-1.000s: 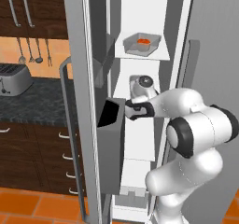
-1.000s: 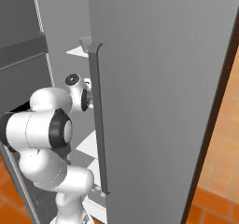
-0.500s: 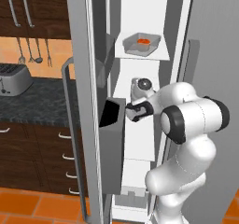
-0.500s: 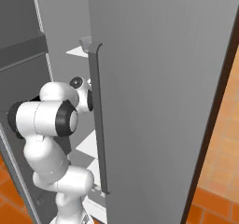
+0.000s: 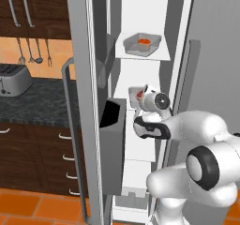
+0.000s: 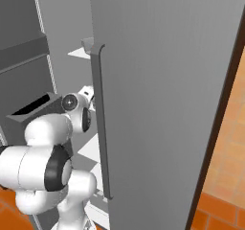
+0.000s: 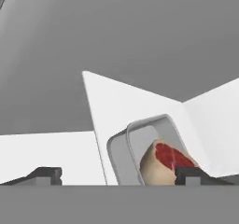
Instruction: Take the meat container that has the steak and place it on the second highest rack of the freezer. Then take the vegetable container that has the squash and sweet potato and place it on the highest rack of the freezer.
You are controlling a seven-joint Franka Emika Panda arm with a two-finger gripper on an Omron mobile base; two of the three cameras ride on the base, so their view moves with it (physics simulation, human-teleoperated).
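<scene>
My gripper [image 7: 116,175] gapes wide, holding nothing; I am still right at the meat container [image 7: 140,153].

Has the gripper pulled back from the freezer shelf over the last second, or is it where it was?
Cannot tell. In the left base view the gripper sits by the same white shelf as before; the whole arm has moved, the gripper a little down and right. Its jaws now stand open.

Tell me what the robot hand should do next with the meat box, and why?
Probably pull the gripper straight back out of the freezer. Its fingers stand wide apart, and the meat container with the steak already rests on the white shelf, so that box seems placed. The other container sits on the shelf above.
</scene>
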